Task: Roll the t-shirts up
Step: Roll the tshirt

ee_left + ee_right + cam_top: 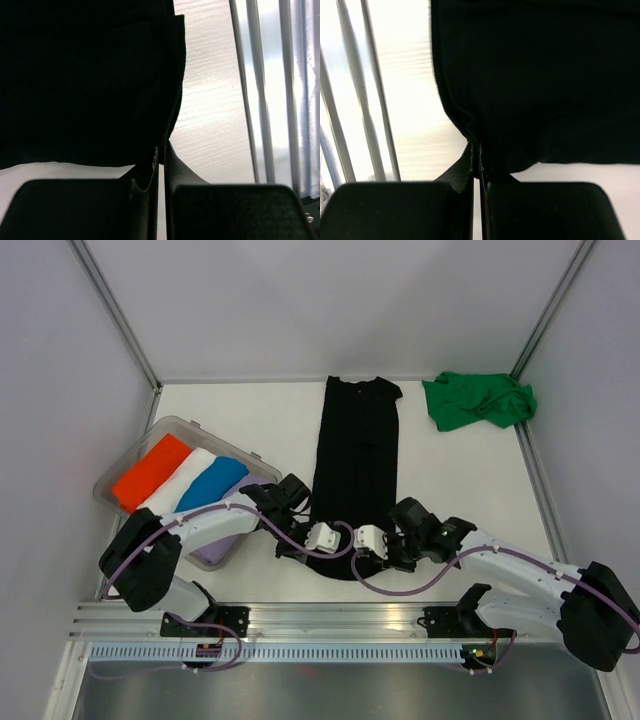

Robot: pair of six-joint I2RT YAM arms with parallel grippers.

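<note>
Both jaws are clamped shut right now, each one pinching a near corner of the black t-shirt (355, 455). My left gripper (161, 150) has the hem corner on its side and my right gripper (479, 150) has the other. Both wrist views show dark fabric nipped right where the jaws meet. The shirt is folded into a long narrow strip running straight away from me down the middle of the table (250, 420), hem end just in front of my bases, what looks like the collar end at the far edge. The green t-shirt (478, 400) is a crumpled heap in the far right corner, well apart from all this and not yet laid flat. Off to my left sits a clear bin (130, 455) with orange, white and blue rolls (183, 478) lying side by side in it. So I'd say I'm at the very start of rolling the black one. Next move, as I see it, is to lift the hem a touch and turn it over away from me with both hands together. They need to stay level, or the roll goes cone-shaped. That first turn wants to be tight too, since loose jersey like this will probably slump.
</note>
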